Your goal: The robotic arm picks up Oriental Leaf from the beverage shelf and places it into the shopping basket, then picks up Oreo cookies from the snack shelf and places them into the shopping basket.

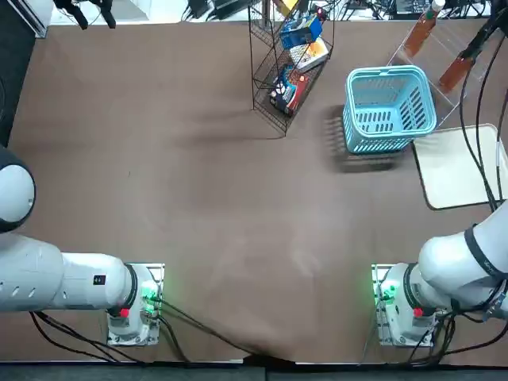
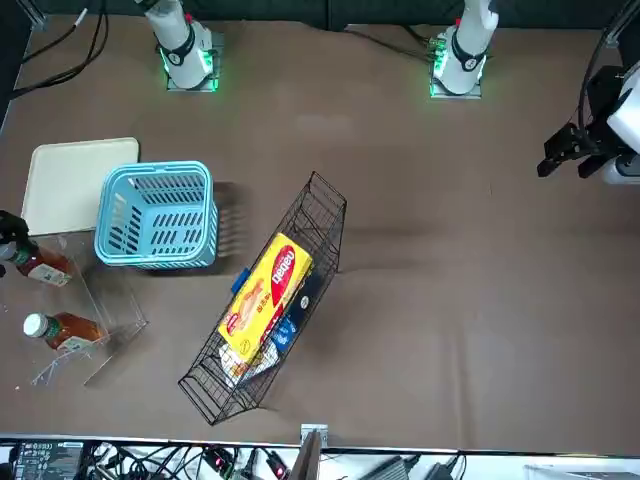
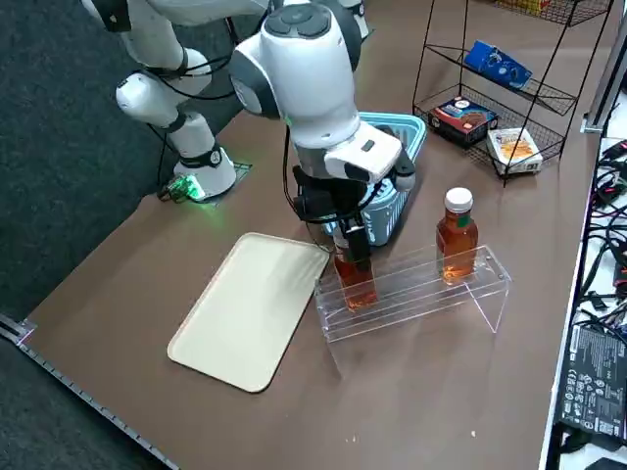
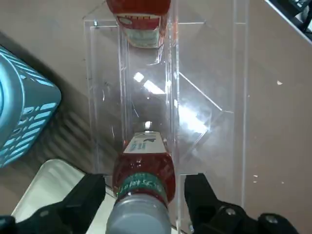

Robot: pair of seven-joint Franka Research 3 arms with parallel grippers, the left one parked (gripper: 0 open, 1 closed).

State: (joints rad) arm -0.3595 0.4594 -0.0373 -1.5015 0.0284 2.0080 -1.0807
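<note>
Two Oriental Leaf bottles stand in the clear beverage shelf (image 3: 421,294). Over the nearer bottle (image 3: 358,279) (image 4: 144,170) hangs my right gripper (image 3: 351,240) (image 4: 144,190), open; one finger (image 4: 90,192) stands on each side of the neck, with a small gap both sides. The other bottle (image 3: 457,240) (image 4: 139,19) stands further along the shelf. The light blue shopping basket (image 3: 409,132) (image 1: 389,107) sits just beside the shelf, with nothing seen in it. The blue Oreo cookies pack (image 3: 498,64) (image 1: 302,32) lies on an upper tier of the black wire snack shelf (image 3: 544,98) (image 1: 270,67).
A cream tray (image 3: 250,308) (image 1: 456,167) lies flat on the robot's side of the acrylic shelf. The wire rack also holds a yellow pack (image 2: 270,295), a red-and-black pack (image 3: 465,116) and a pale box (image 3: 514,147). The table's edge runs close behind the shelf.
</note>
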